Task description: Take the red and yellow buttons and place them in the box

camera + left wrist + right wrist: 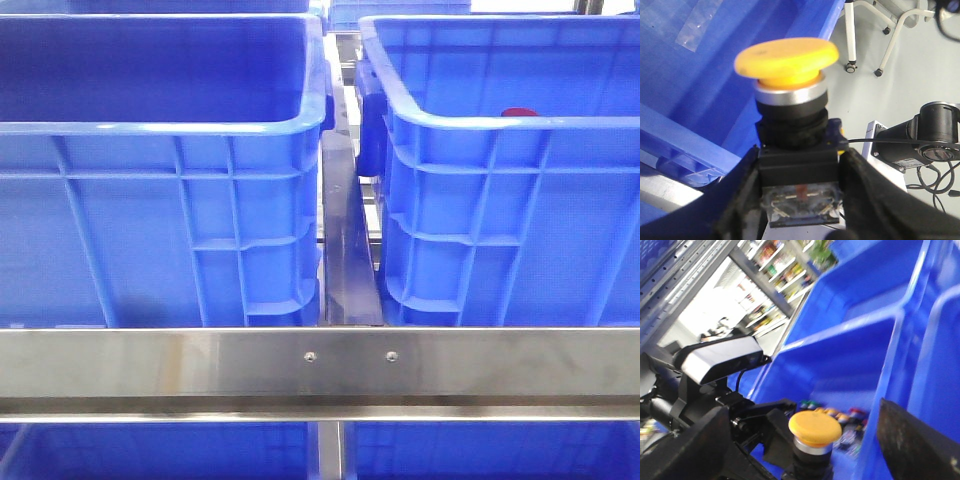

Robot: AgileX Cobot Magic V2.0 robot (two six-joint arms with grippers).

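Note:
My left gripper point(800, 172) is shut on the black body of the yellow button point(787, 57), which stands upright with its domed cap above the fingers, beside the outer wall of a blue box point(695, 90). In the right wrist view the same yellow button point(815, 427) shows between my wide-open, empty right gripper's point(807, 452) fingers, with a box point(850, 355) behind it. The front view shows two boxes, left point(160, 126) and right point(450, 122), and no gripper. A bit of red button point(519, 112) peeks over the right box's near rim.
Several coloured buttons point(850, 416) lie on the floor of the box in the right wrist view. A steel rail point(320, 365) runs across in front of both boxes, with a narrow gap point(345, 240) between them. Chair legs point(875, 35) stand on the floor.

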